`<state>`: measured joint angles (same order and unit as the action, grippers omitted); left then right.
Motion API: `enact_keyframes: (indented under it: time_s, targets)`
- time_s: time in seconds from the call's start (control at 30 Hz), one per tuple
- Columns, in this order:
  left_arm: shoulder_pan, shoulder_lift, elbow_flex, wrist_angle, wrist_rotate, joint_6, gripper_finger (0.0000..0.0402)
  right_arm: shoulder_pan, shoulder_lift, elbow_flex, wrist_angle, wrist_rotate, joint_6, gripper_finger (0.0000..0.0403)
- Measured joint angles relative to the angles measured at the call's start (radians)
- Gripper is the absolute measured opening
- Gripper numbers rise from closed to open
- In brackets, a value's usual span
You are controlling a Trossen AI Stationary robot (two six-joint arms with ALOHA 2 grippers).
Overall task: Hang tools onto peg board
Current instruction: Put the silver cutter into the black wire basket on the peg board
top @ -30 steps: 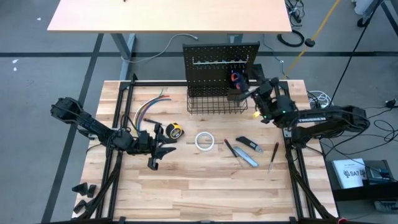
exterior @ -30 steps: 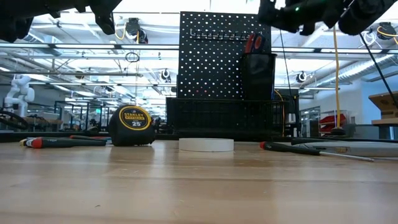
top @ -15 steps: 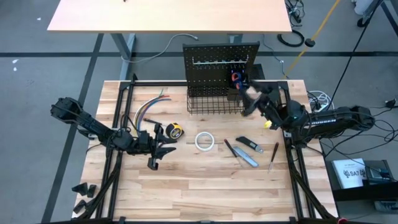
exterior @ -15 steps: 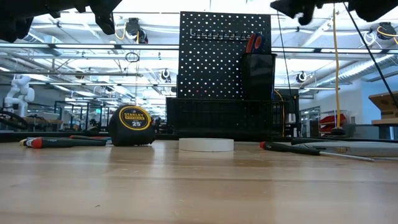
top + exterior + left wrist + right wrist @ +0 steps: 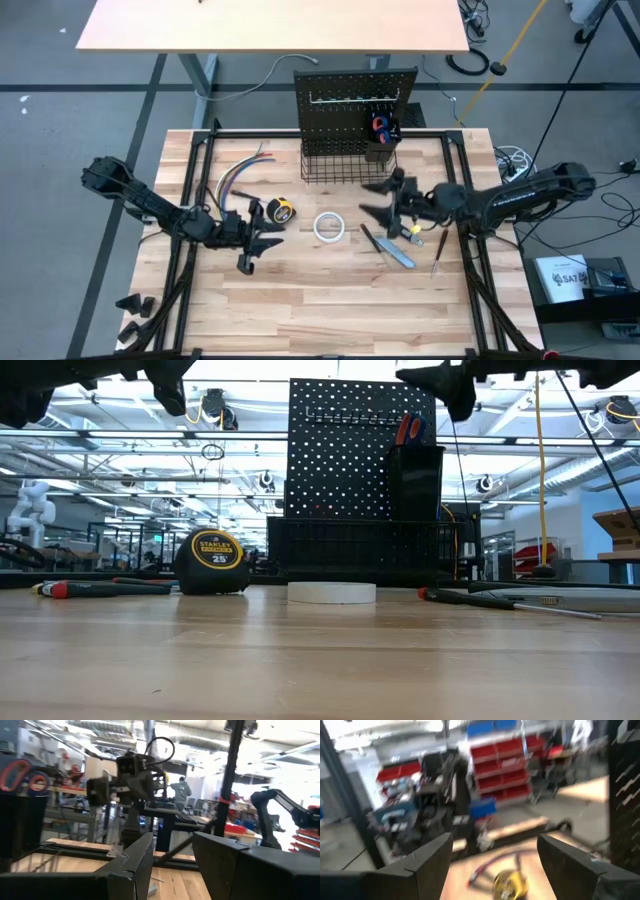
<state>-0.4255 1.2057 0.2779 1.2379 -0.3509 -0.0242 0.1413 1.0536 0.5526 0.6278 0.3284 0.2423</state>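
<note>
The black peg board stands upright at the table's far edge, with a wire basket and a small cup on it. Red and blue handles stick up out of the cup. A yellow tape measure, a red-tipped screwdriver, a knife and a dark tool lie flat on the table. My right gripper hovers open above these tools, pointing toward the table's left. My left gripper hangs open and empty left of the tape measure.
A white tape roll lies flat between the two grippers. A bundle of coloured wires lies at the far left. Another screwdriver lies left of the tape measure. Black frame rails run along both table sides.
My right gripper has drawn back from the cup on the peg board, toward the table's near edge and left. It has swung round and rolled, and now points left over the loose tools. It carries nothing. My left arm has kept still.
</note>
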Motion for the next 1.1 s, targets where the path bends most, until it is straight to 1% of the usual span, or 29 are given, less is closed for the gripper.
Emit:
enact_keyframes:
  time_s: [0.13, 0.23, 0.33, 0.47, 0.53, 0.6, 0.7, 0.87, 0.93, 1.1]
  targets:
    - [0.000, 0.000, 0.000, -0.043, 0.048, 0.004, 0.0143, 0.065, 0.045, 0.000, -0.059, -0.003, 0.062, 0.0281]
    - [0.000, 0.000, 0.026, -0.150, 0.050, 0.004, 0.0143, 0.108, 0.087, 0.000, -0.077, -0.017, 0.094, 0.0281]
    - [0.000, 0.000, 0.091, -0.318, 0.039, -0.001, 0.0143, 0.144, 0.132, 0.000, -0.091, -0.020, 0.121, 0.0281]
    - [0.000, 0.005, 0.204, -0.603, -0.007, -0.048, 0.0143, 0.182, 0.188, 0.000, -0.104, -0.020, 0.139, 0.0281]
    - [0.000, 0.021, 0.252, -0.731, -0.031, -0.073, 0.0143, 0.198, 0.214, 0.000, -0.115, -0.019, 0.139, 0.0281]
    - [0.000, 0.049, 0.282, -0.820, -0.053, -0.095, 0.0143, 0.210, 0.245, 0.000, -0.119, -0.018, 0.140, 0.0281]
    - [0.000, 0.104, 0.310, -0.858, -0.103, -0.100, 0.0143, 0.222, 0.293, 0.000, -0.126, 0.010, 0.151, 0.0281]
    - [0.026, 0.181, 0.347, -0.857, -0.209, -0.117, 0.0143, 0.220, 0.335, 0.000, -0.208, 0.088, 0.270, 0.0281]
    - [0.042, 0.203, 0.367, -0.855, -0.205, -0.127, 0.0143, 0.218, 0.333, 0.000, -0.278, 0.101, 0.323, 0.0281]
    - [0.048, 0.251, 0.428, -0.902, -0.111, -0.101, 0.0143, 0.216, 0.308, 0.000, -0.411, 0.086, 0.424, 0.0281]
